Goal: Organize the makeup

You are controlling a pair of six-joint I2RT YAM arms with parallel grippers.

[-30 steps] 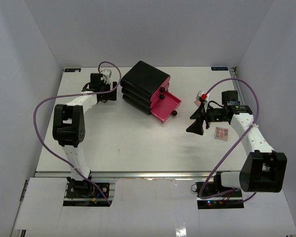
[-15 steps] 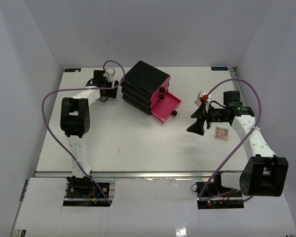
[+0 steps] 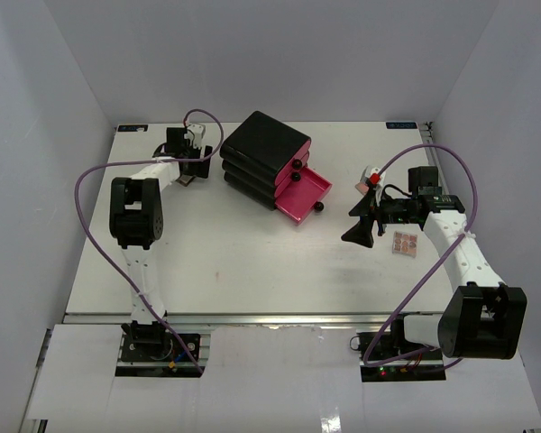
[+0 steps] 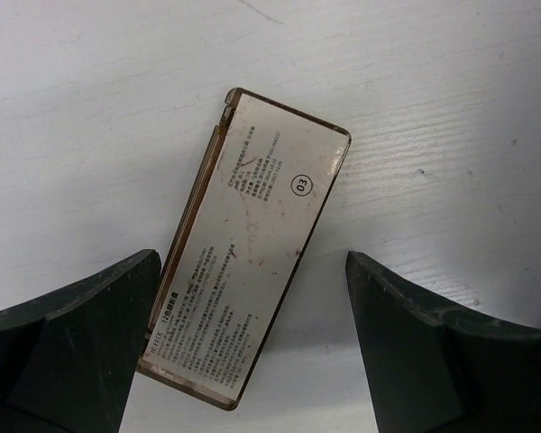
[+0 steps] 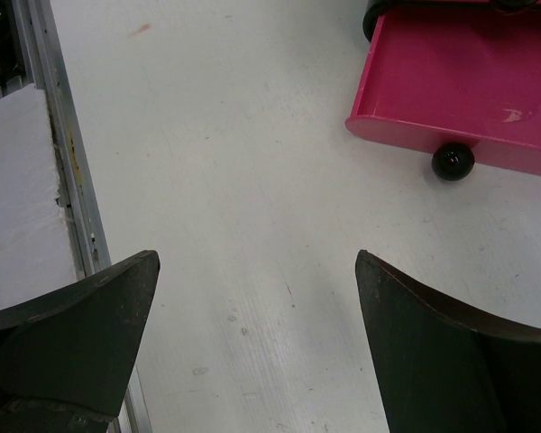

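1. At the far left of the table the left gripper hung straight above the slim tan-and-silver case. Its fingers were spread wide and pinched nothing.
2. The case lay flat, printed side up, in the gap between those fingers. Its long axis ran aslant, from close against the left fingertip up and away toward the right, so it sat off-centre and not square to the closing line. A grip across its narrow width would probably have needed a wrist turn first.
3. Just right of that arm stood the black box, with its bottom pink drawer pulled open toward the table's middle.
4. The right gripper hovered over bare tabletop, its fingers equally spread and empty, with the drawer ahead of it and to one side.
5. A flat pink palette lay just beside the right arm, well apart from the left one — so the right arm was the nearer for it, and the left for the case.
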